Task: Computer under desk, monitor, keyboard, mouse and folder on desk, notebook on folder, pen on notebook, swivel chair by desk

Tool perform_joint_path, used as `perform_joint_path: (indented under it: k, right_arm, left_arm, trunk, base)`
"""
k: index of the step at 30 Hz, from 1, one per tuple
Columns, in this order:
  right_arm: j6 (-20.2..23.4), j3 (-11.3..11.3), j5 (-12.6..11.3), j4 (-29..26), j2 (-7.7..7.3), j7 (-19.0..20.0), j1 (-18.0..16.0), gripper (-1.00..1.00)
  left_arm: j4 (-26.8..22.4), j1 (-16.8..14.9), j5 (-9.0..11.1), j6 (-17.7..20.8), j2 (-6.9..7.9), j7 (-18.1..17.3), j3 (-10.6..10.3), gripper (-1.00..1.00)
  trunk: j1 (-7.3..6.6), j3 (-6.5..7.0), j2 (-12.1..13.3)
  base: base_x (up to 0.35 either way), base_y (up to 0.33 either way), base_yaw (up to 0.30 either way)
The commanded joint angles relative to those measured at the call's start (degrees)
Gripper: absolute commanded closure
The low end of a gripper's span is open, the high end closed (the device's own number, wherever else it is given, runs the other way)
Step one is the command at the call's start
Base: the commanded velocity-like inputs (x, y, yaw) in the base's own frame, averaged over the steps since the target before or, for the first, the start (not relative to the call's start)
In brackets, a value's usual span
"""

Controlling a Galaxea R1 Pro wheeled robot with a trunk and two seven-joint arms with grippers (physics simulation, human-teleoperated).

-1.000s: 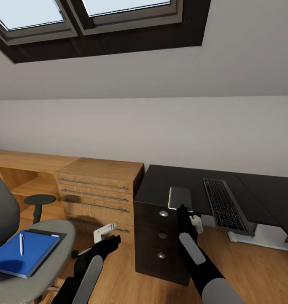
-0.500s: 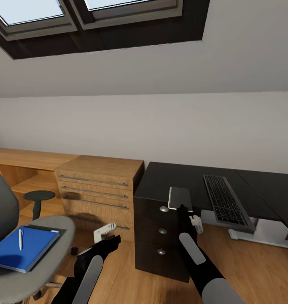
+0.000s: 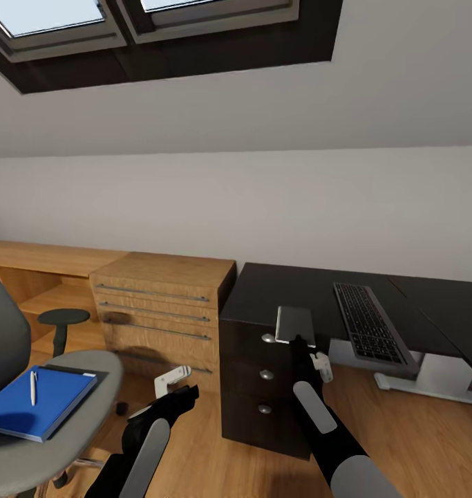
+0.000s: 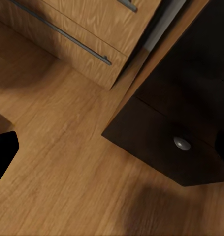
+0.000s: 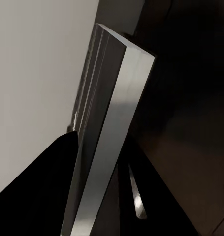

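Over the near left corner of the desk (image 3: 277, 294), a flat grey slab (image 3: 295, 324) is held clamped in the right gripper (image 3: 299, 340), likely so it can be put down there, while the folder (image 3: 45, 404) and pen (image 3: 33, 387) are seen on the swivel chair (image 3: 90, 422) at the near left, and it cannot be told if the fingers of the left gripper (image 3: 172, 382) are apart.

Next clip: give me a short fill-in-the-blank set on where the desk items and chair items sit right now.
1. The keyboard lies on the black ____.
2. The blue folder rests on the seat of the swivel ____.
3. The white pen lies on top of the ____.
4. The right hand holds a flat ____ slab.

Missing words: desk; chair; folder; grey
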Motion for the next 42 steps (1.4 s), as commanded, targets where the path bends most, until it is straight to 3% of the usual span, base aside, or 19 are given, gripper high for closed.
perform_joint_path:
  k: [1,13,42]
  right_arm:
    - [-0.34,0.24,-0.19,-0.06,-0.04,-0.25,-0.05,1.00]
    - [-0.34,0.18,-0.17,-0.06,-0.04,-0.25,-0.05,1.00]
    - [-0.43,0.32,-0.25,-0.20,0.00,-0.27,-0.05,1.00]
  left_arm:
    - [-0.07,-0.04,0.59,0.04,0.01,0.58,-0.14,-1.00]
    - [-0.07,-0.02,0.64,0.04,-0.03,0.58,-1.30,-1.00]
    - [1.01,-0.02,0.60,0.05,0.10,0.48,-1.34,-1.00]
  trunk:
    - [0.22,-0.25,-0.45]
    - [2.85,-2.40,-5.26]
    - [2.85,-2.40,-5.26]
  base:
    - [0.000,0.000,0.000]
    - [0.000,0.000,0.000]
    - [0.000,0.000,0.000]
